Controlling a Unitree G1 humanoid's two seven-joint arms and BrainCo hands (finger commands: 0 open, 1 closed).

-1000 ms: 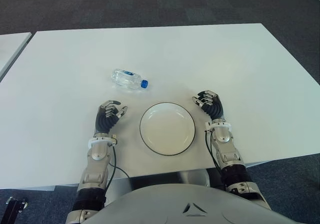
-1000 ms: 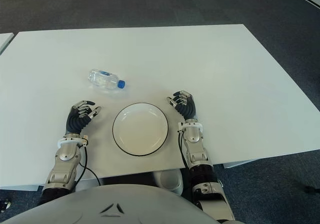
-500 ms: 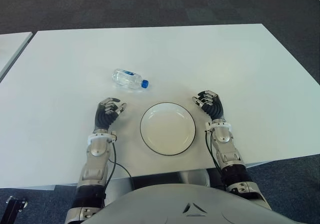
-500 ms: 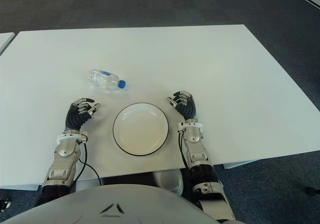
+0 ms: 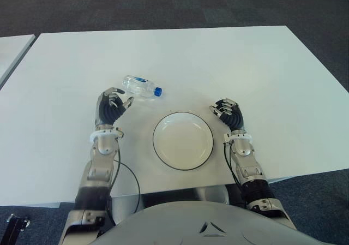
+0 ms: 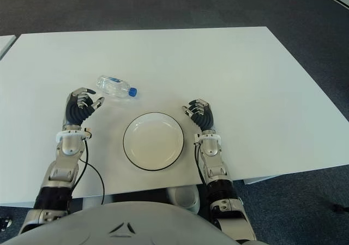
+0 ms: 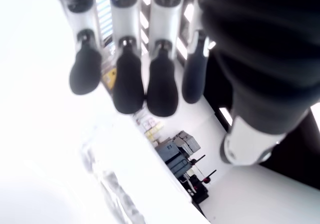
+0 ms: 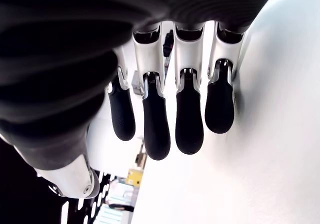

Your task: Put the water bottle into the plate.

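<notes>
A small clear water bottle [image 5: 139, 85] with a blue cap lies on its side on the white table [image 5: 218, 59], behind and left of the plate. The white plate [image 5: 182, 140] with a dark rim sits near the table's front edge and holds nothing. My left hand [image 5: 112, 104] hovers just short of the bottle, on its near left side, fingers relaxed and holding nothing. The bottle [image 7: 107, 184] shows faintly beyond those fingers [image 7: 127, 79] in the left wrist view. My right hand [image 5: 228, 113] shows to the right of the plate, fingers loosely curled and holding nothing.
The table's front edge runs just below the plate. A second white table [image 5: 11, 51] stands at the far left. Dark carpet [image 5: 163, 5] lies beyond the table.
My left hand has moved forward and slightly left from beside the plate up toward the bottle. The bottle, the plate and my right hand have not moved.
</notes>
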